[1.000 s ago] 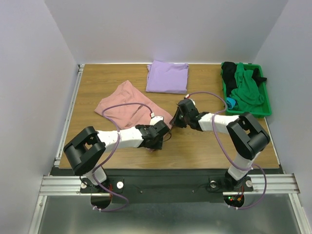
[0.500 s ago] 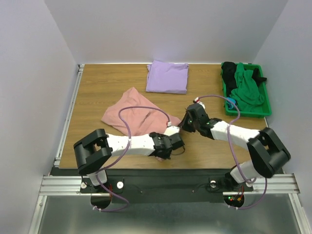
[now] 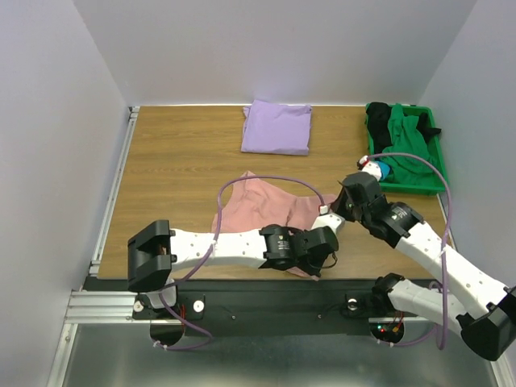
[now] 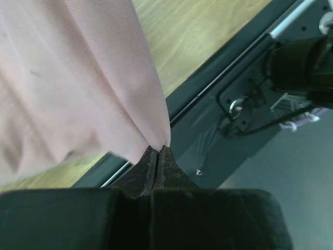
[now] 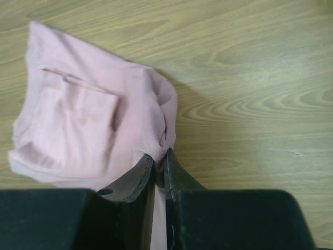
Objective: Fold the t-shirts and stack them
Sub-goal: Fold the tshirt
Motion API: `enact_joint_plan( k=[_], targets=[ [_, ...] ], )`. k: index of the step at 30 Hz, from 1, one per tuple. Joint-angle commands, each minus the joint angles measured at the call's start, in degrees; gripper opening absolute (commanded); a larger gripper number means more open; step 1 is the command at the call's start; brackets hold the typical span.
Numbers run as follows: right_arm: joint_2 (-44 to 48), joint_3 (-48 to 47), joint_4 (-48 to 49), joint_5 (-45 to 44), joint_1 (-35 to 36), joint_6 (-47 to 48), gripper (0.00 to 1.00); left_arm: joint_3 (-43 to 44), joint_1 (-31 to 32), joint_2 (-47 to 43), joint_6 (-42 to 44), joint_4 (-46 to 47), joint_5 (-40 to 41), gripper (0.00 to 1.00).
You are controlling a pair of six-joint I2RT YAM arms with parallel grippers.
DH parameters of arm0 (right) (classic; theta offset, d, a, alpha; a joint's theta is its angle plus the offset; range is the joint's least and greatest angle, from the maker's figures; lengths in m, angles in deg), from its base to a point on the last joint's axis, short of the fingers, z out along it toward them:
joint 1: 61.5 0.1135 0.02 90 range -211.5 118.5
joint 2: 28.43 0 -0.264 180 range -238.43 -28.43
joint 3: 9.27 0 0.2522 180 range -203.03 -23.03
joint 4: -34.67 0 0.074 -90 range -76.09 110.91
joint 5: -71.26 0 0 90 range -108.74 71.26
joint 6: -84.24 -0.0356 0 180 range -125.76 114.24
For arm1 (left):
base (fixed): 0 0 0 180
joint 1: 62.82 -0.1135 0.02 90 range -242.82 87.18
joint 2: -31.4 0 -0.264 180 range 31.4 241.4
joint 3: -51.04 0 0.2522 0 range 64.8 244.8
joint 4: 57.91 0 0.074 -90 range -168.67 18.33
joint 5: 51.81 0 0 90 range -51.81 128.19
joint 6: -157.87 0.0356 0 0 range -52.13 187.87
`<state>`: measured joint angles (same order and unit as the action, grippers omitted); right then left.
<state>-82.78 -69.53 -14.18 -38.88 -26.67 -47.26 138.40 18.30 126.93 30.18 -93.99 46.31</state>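
My left hand (image 4: 157, 152) is pinched tight on an edge of the dusty-pink t-shirt (image 3: 260, 211), and the cloth runs up out of my fingertips in a taut fold at the near edge of the table (image 3: 173, 153). My right hand (image 5: 159, 159) is clamped on a bunched corner of the same shirt, well above the wood. Between the two grips the shirt lies crumpled at the front middle of the table (no print showing). The lavender t-shirt (image 3: 276, 126) lies folded flat at the far edge, well apart. A green bin (image 3: 419, 189) of clothes sits far right.
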Motion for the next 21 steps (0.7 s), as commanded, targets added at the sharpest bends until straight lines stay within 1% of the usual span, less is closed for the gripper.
enact_joint_plan(
  k=[1, 3, 5, 6, 7, 8, 10, 11, 15, 18, 19, 21],
  targets=[
    [-1.3, -8.3, -1.8, -1.1, -0.7, 5.3, 0.00, 0.9, 0.7, -6.3, 0.7, 0.1, -3.6, 0.00],
    [-4.4, -12.2, -1.7, 0.1, -0.7, 6.2, 0.00, -0.6, 0.7, -9.6, 0.3, 0.2, -1.7, 0.00],
    [-7.1, -14.7, -1.6, 1.9, -0.6, 7.3, 0.00, -1.5, 0.4, -11.6, -0.8, -2.0, 1.7, 0.00],
    [-10.0, -16.9, -1.3, 2.7, -0.6, 7.7, 0.00, -2.2, -0.1, -13.4, -1.8, -3.3, 3.2, 0.00],
    [-11.3, -18.2, -1.0, 3.7, -0.7, 8.4, 0.00, -2.6, -0.7, -14.4, -2.8, -6.0, 5.4, 0.00],
    [-14.3, -19.3, -0.4, 5.3, -0.6, 8.6, 0.00, -3.9, -2.0, -16.8, -3.4, -6.9, 6.3, 0.00],
    [-16.9, -22.5, 0.5, 7.1, -0.6, 9.2, 0.00, -5.6, -3.6, -19.6, -4.4, -8.3, 7.8, 0.00],
    [-18.4, -23.4, 1.6, 8.9, -0.6, 9.5, 0.00, -6.3, -6.0, -21.9, -4.6, -8.8, 7.9, 0.00],
    [-24.5, -28.0, 4.5, 12.3, -0.1, 10.1, 0.00, -8.6, -11.2, -26.5, -4.9, -12.0, 8.1, 0.00],
    [-31.2, -32.2, 5.7, 14.7, 0.5, 11.1, 0.00, -10.1, -16.1, -29.3, -4.5, -13.6, 8.8, 0.00],
    [-31.3, -33.4, 6.0, 15.1, 0.7, 11.3, 0.00, -10.4, -16.9, -29.8, -4.1, -13.5, 8.7, 0.00],
    [-35.4, -36.8, 6.3, 16.3, 1.4, 11.5, 0.00, -10.6, -18.7, -30.0, -4.1, -14.7, 8.6, 0.00]
  ],
)
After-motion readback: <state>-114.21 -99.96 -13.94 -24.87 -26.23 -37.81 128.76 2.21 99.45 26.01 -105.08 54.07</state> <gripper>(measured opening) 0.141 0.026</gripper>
